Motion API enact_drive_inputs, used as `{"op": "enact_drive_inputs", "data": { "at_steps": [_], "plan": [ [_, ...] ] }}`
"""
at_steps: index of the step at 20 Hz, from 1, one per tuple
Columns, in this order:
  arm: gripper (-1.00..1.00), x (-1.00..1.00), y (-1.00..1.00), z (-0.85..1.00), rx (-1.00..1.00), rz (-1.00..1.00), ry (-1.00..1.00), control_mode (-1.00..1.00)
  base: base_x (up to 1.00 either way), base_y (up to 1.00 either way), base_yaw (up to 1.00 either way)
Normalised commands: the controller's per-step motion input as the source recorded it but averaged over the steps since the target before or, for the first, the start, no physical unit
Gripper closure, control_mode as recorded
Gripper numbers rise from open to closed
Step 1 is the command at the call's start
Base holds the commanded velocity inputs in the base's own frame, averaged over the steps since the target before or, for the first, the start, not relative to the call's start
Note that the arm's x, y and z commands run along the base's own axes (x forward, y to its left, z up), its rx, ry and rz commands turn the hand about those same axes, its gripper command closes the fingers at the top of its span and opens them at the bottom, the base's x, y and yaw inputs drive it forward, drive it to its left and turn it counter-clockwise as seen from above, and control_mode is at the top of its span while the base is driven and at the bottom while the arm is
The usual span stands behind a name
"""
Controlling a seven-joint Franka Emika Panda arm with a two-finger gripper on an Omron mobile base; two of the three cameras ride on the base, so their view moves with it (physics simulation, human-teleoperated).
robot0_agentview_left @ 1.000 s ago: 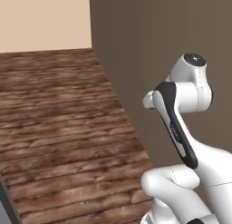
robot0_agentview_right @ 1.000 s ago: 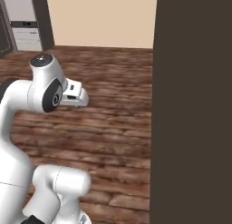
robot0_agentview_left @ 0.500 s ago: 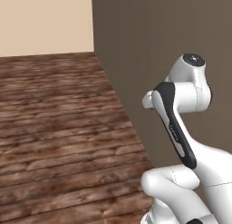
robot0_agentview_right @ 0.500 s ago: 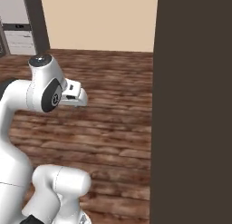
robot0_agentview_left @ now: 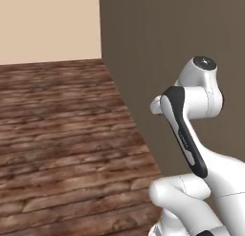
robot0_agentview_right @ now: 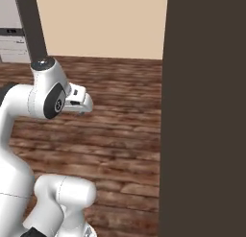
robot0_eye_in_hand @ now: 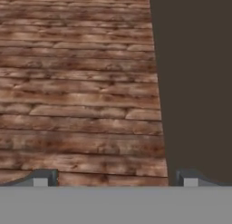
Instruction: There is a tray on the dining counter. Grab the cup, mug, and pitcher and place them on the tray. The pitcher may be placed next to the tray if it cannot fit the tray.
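i see my gripper [robot0_eye_in_hand: 115,180] with its jaws wide apart and nothing between them. it hangs over a brown wood floor [robot0_eye_in_hand: 77,82], right beside a tall dark wall [robot0_eye_in_hand: 195,82]. the white arm [robot0_agentview_left: 191,115] is folded up near that wall. i cannot tell where the tray or cup are.

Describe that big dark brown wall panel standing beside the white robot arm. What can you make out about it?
The tall dark brown flat panel is plain and matte, with no handles, seams or markings. It stands upright with a straight vertical edge, and its foot meets the brown wooden plank floor. It rises out of the top of both base views, so its height cannot be told. The hand view has it on the right, past the open gripper. Nothing touches it but the floor.
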Motion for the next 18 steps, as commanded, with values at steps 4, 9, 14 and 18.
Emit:
{"op": "enact_drive_inputs", "data": {
  "at_steps": [4, 9, 14, 18],
  "plan": [
    [-1.00, 0.00, 0.00, 0.00, 0.00, 0.00, 0.00, 1.00, 1.00, 0.00, -0.01],
    [-1.00, 0.00, 0.00, 0.00, 0.00, 0.00, 0.00, 1.00, 1.00, 0.00, -0.03],
    [-1.00, 0.00, 0.00, 0.00, 0.00, 0.00, 0.00, 1.00, 1.00, 0.13, 0.29],
    [-1.00, 0.00, 0.00, 0.00, 0.00, 0.00, 0.00, 1.00, 0.84, 0.00, 0.58]
  ]
}}
